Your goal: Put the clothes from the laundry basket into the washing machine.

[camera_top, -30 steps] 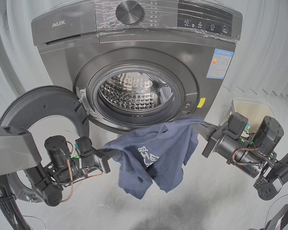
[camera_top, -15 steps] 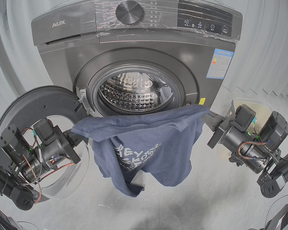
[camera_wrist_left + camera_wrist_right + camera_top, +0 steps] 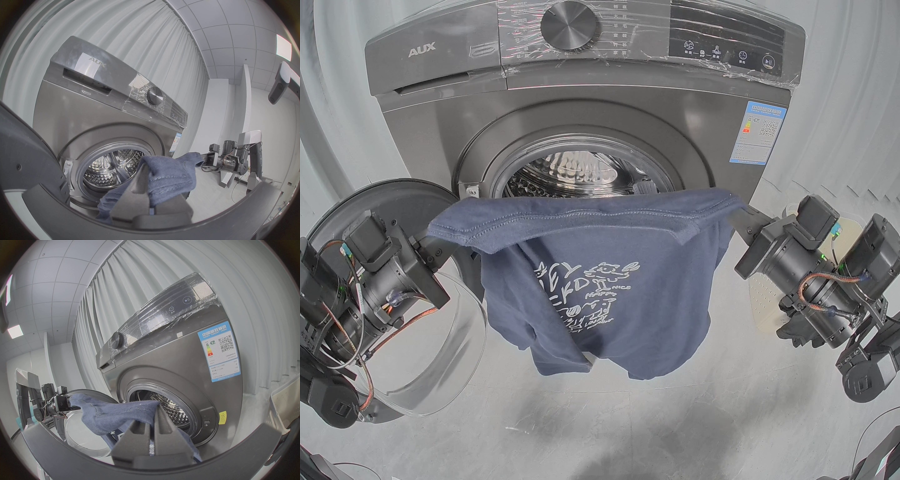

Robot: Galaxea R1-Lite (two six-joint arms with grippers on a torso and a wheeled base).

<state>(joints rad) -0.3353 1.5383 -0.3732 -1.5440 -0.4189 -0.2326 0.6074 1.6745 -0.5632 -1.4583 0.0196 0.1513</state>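
A navy T-shirt (image 3: pixel 600 275) with white print hangs stretched wide in front of the washing machine (image 3: pixel 581 119), covering the lower half of the open drum (image 3: pixel 575 172). My left gripper (image 3: pixel 434 240) is shut on the shirt's left end, and my right gripper (image 3: pixel 740 219) is shut on its right end. The left wrist view shows blue cloth (image 3: pixel 168 178) pinched in that gripper (image 3: pixel 150 200). The right wrist view shows cloth (image 3: pixel 125 415) clamped in the other gripper (image 3: pixel 152 443). The laundry basket (image 3: pixel 850 228) stands at the right behind my right arm.
The round door (image 3: pixel 394 294) is swung open to the left, behind my left arm. Grey floor (image 3: pixel 612 425) lies bare under the shirt. White curtains (image 3: pixel 850 94) hang behind and beside the machine.
Both grippers have risen and moved apart, the left one swinging out to the left. The shirt went from a sagging bundle to a wide spread sheet at drum height.
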